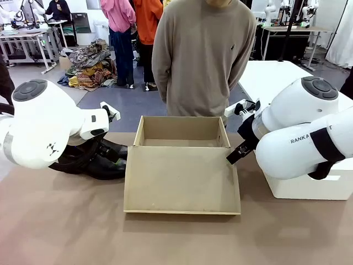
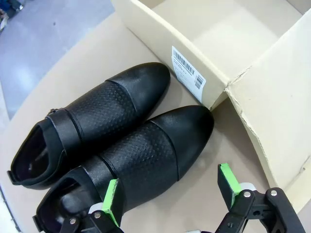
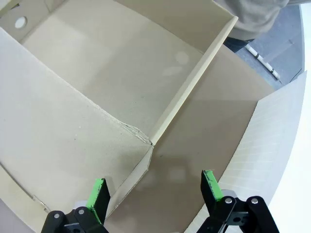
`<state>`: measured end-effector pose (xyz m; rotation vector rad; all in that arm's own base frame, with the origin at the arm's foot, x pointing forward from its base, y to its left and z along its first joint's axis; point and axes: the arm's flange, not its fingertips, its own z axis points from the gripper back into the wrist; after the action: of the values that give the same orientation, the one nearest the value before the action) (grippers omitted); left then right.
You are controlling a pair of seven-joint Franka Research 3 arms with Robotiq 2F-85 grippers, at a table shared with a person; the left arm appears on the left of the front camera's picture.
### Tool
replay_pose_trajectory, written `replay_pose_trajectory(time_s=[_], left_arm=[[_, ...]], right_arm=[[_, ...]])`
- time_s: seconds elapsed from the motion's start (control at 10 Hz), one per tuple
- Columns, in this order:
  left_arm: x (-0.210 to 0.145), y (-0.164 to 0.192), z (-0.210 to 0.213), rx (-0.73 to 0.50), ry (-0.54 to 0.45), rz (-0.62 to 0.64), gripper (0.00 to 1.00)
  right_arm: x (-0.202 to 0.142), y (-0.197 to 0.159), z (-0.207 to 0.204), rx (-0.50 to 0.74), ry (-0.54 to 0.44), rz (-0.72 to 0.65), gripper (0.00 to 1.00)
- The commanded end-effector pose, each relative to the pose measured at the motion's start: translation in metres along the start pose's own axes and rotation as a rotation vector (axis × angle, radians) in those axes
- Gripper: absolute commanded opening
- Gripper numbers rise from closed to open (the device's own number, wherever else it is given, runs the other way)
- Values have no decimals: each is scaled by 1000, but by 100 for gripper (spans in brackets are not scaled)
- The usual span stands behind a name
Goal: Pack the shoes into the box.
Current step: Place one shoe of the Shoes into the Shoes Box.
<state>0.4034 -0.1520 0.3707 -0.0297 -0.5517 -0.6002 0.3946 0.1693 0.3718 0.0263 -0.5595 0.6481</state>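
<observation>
Shoes [image 2: 112, 141] are lying side by side on the bench [image 1: 66, 232], in the left and middle of the left wrist picture. Their pointed toes are reaching toward the near corner of the box [image 1: 182, 132] and are close beside its wall; neither one is lying inside yet. The left fingers [image 2: 112, 199] are standing wide apart and gripping nothing. They are hanging over the nearer of the two shoes, with one green pad above its upper and the other above bare bench past its side, which I am reading as lining up to take this shoe across its width. The box is sitting in the middle of the front picture with its lid [image 1: 182, 179] lying flat toward the lower edge, so the opening is free from above; its inside is showing plain cardboard. The right fingers [image 3: 210, 183] are also spread and holding nothing, straddling the corner where wall and lid are meeting, probably in order to steady the box. A person [image 1: 204, 55] is standing behind it at the upper middle, and a white block [image 1: 309, 185] is sitting at the lower right.
</observation>
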Motion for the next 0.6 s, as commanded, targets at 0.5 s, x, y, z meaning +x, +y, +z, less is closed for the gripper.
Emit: replay_pose_trajectory(time_s=[0.5], left_arm=[[0,0,0,0,0,0,100]], right_arm=[[0,0,0,0,-1,-1,100]])
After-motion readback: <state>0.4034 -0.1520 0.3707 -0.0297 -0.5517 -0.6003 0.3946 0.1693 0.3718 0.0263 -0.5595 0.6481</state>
